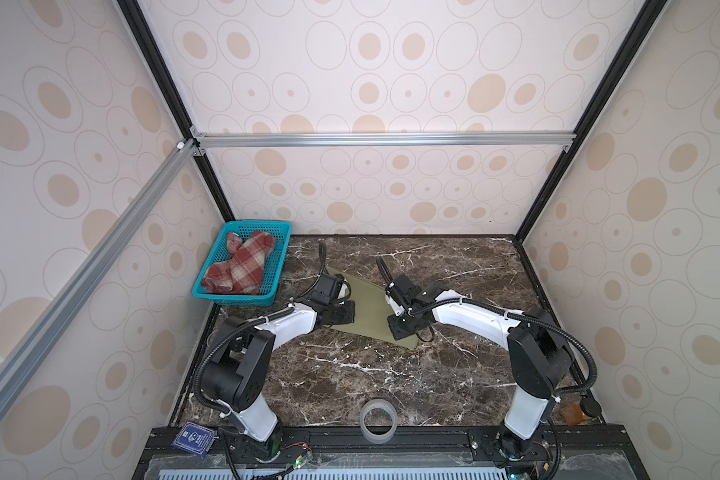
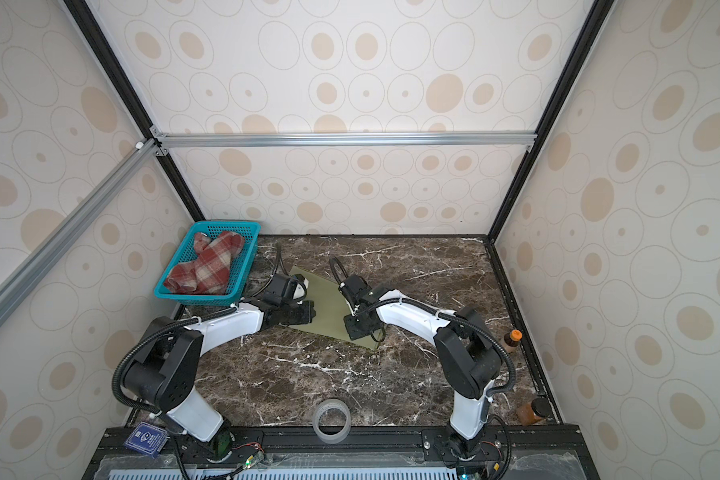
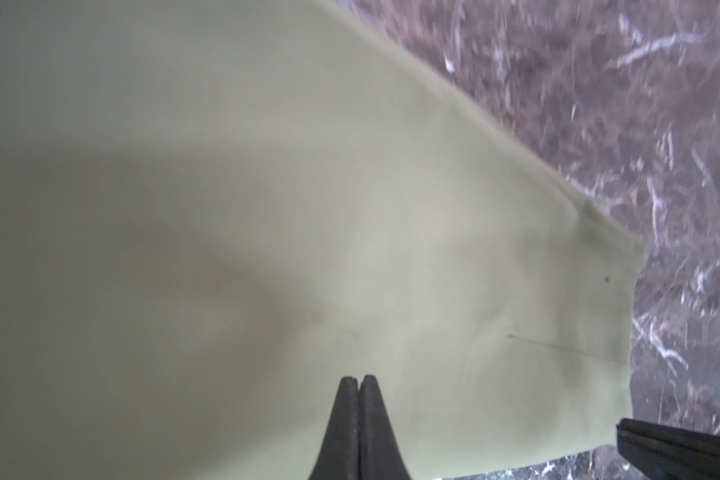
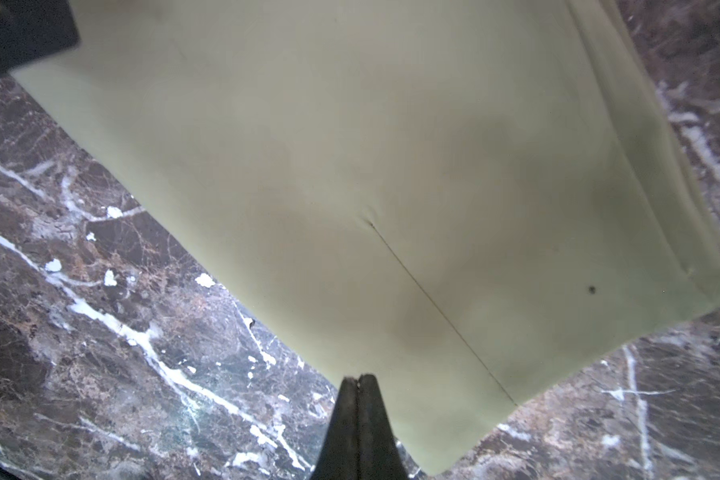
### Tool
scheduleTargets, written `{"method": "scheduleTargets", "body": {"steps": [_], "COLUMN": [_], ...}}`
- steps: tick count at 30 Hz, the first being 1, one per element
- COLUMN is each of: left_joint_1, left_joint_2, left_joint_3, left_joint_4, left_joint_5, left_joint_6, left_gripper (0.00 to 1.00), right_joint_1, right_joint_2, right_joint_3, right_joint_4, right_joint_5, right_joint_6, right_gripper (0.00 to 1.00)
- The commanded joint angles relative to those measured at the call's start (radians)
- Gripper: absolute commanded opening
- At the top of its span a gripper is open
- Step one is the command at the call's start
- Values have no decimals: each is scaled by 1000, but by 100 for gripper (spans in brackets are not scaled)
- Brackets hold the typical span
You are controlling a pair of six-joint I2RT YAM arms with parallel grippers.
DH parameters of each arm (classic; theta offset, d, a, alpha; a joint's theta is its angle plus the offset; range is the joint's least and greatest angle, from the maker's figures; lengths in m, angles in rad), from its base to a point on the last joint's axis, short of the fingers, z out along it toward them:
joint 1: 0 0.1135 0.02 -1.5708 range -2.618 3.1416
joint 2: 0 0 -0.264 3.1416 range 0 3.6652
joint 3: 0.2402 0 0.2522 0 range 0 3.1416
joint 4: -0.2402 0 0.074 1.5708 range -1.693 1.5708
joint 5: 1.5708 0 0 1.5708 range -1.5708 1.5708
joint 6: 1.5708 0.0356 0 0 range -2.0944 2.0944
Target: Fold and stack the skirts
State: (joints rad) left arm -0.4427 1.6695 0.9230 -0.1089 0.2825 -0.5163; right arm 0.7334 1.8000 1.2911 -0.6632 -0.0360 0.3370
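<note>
The work is sitting at the 1st of the 2 skirts, and judging by how things lie, no fold is showing on it yet. The olive-green skirt (image 1: 366,309) is lying flat on the marble tabletop (image 1: 350,374) just beside the teal mesh basket (image 1: 278,266), on the side facing the open table. The red-and-cream plaid skirt (image 1: 240,266) is lying bunched inside the basket, untouched.

The left gripper (image 3: 357,379) is hanging over the part of the olive-green skirt nearer the basket. Its jaws are pressing together, with no cloth showing between them. The right gripper (image 4: 358,378) is sitting at the skirt's edge farther from the basket, and its jaws are likewise meeting tip to tip. Whether either tip is resting on the fabric or floating just above it, the wrist views are not settling.

This is looking like smoothing or lining up before a fold. The next move is probably calling for both pairs of jaws to part, then pinch 1 edge through both layers of this thin cloth. Carrying that edge across evenly would matter, since a lone layer lifting would be leaving a crooked fold.
</note>
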Motion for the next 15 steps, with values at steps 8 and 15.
{"method": "scheduleTargets", "body": {"steps": [8,15], "left_joint_1": [-20,-21], "left_joint_2": [63,86], "left_joint_3": [-14,-51], "left_joint_4": [30,34], "left_joint_5": [30,12], "left_joint_6": [-28,-31], "left_gripper": [0,0], "right_joint_1": [4,3], "right_joint_2": [34,62], "right_joint_3": [-87,-124], "right_joint_4": [44,63], "right_joint_5": [-36,-39], "right_joint_6": [37,46], "right_gripper": [0,0]}}
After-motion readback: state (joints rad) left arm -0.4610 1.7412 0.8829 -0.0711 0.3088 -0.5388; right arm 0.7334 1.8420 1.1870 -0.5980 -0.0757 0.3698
